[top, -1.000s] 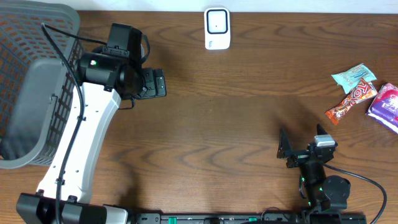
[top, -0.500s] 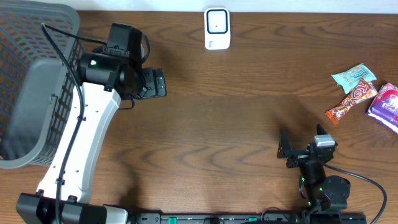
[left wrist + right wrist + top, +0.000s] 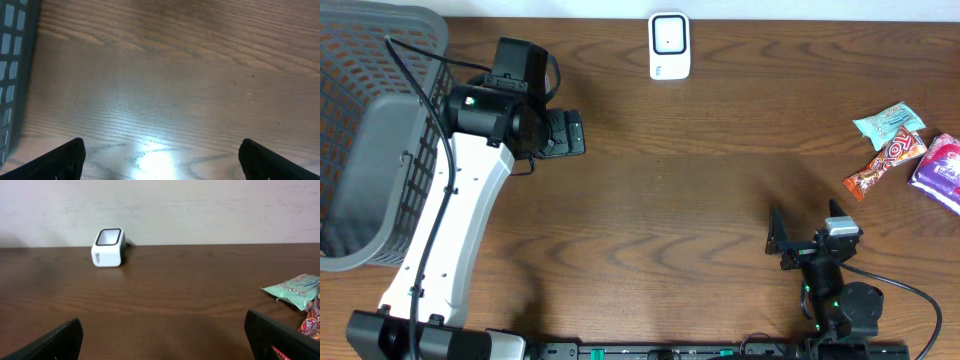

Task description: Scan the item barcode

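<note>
A white barcode scanner [image 3: 669, 45] stands at the table's far edge, also seen far off in the right wrist view as the scanner [image 3: 107, 247]. Three snack items lie at the right edge: a teal packet [image 3: 888, 122], an orange-red bar [image 3: 885, 163] and a purple packet [image 3: 940, 170]. My left gripper [image 3: 565, 133] hangs open over bare wood left of centre, nothing between its fingers [image 3: 62, 160]. My right gripper [image 3: 805, 232] rests open near the front edge, well short of the items; the teal packet [image 3: 295, 287] shows at its right.
A large grey mesh basket [image 3: 370, 130] fills the table's left end, and its wall [image 3: 12, 75] shows at the left of the left wrist view. Bare brown wood lies between the scanner and the snacks.
</note>
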Controlling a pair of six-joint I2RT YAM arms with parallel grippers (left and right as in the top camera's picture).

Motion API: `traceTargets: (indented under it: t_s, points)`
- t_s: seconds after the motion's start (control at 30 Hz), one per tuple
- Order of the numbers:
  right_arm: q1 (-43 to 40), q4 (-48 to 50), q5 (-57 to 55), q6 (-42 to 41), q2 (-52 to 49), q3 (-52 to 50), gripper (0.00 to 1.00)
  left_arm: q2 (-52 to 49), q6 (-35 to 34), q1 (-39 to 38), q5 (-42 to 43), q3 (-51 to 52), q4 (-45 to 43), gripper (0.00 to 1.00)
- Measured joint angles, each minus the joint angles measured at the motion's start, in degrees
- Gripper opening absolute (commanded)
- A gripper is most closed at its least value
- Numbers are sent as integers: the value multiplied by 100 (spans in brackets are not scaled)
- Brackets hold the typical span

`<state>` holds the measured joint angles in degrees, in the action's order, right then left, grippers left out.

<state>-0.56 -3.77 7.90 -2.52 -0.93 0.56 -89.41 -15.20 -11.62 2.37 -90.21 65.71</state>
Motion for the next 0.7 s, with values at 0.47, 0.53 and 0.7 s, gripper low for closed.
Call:
traceTargets:
  t_s: [0.47,0.53,0.7]
  points:
    - [0,7,0,2,20,0,99,1563,2,13,-85,3220,-2227,98]
    - [0,9,0,2,22,0,99,1875,2,52,-90,3775,-2660,98]
    - [0,7,0,2,24,0,99,2579,2,188,-105,4979,-3491,98]
